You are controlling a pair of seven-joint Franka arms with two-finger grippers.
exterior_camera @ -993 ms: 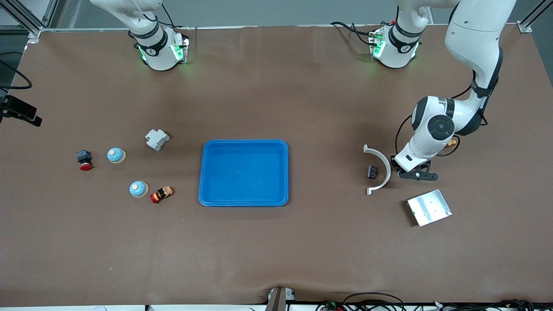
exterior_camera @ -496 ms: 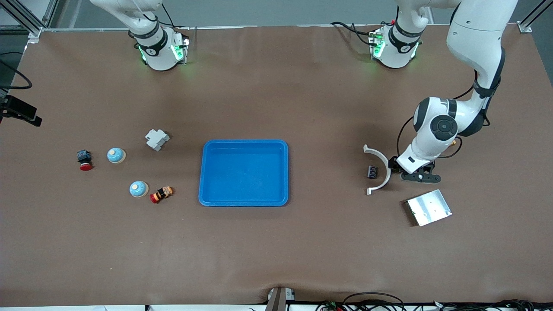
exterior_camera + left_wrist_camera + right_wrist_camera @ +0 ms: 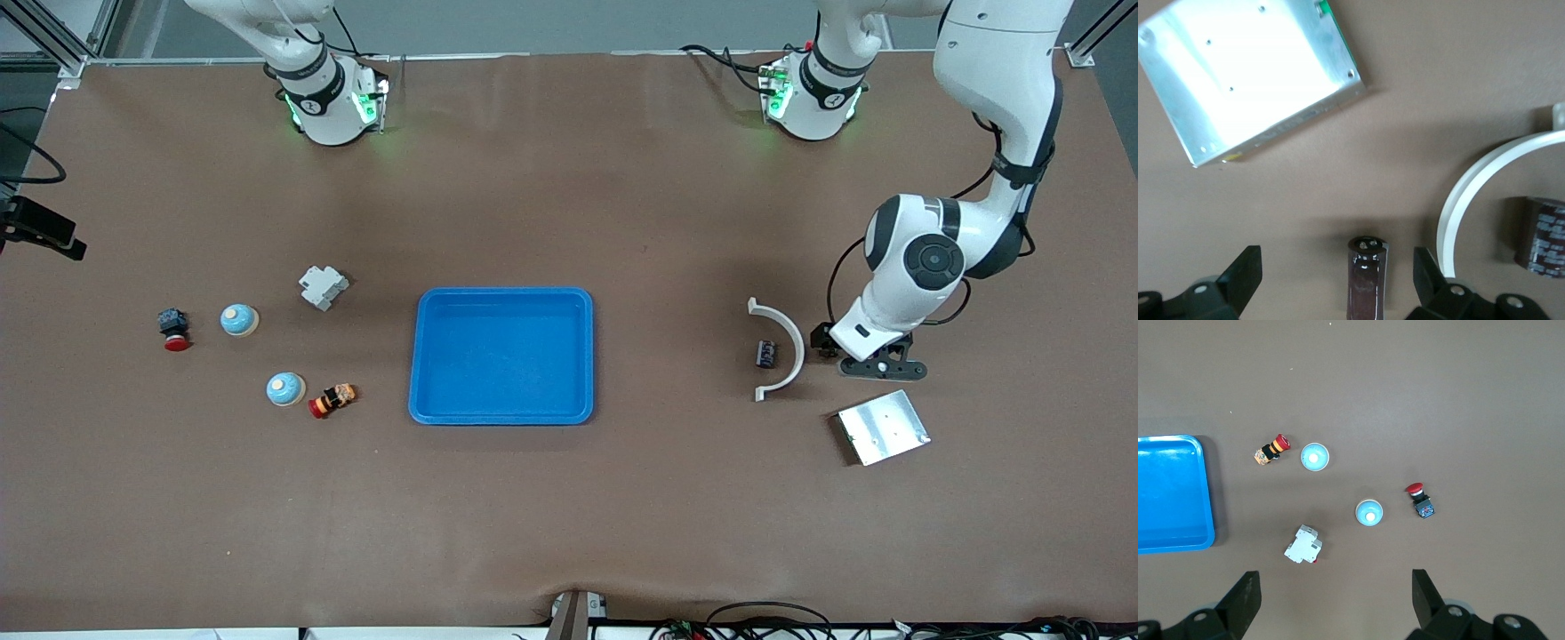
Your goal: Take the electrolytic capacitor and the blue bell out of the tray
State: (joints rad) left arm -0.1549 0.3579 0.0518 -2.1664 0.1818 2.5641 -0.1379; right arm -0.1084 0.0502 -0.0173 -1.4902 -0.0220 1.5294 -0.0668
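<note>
A dark cylindrical capacitor lies on the table between the open fingers of my left gripper, touching neither. In the front view that gripper is low over the table beside a white arc, and its hand hides this capacitor. A second capacitor lies inside the arc and shows in the left wrist view. Two blue bells sit toward the right arm's end. My right gripper is open and empty, high over the table near the bells; it is at the far left edge of the front view.
A blue tray sits mid-table. A metal plate lies nearer the front camera than the left gripper. A grey breaker and two red push-buttons lie by the bells.
The left arm has shifted its gripper a little away from the white arc, toward the left arm's end of the table. Nothing else has moved.
</note>
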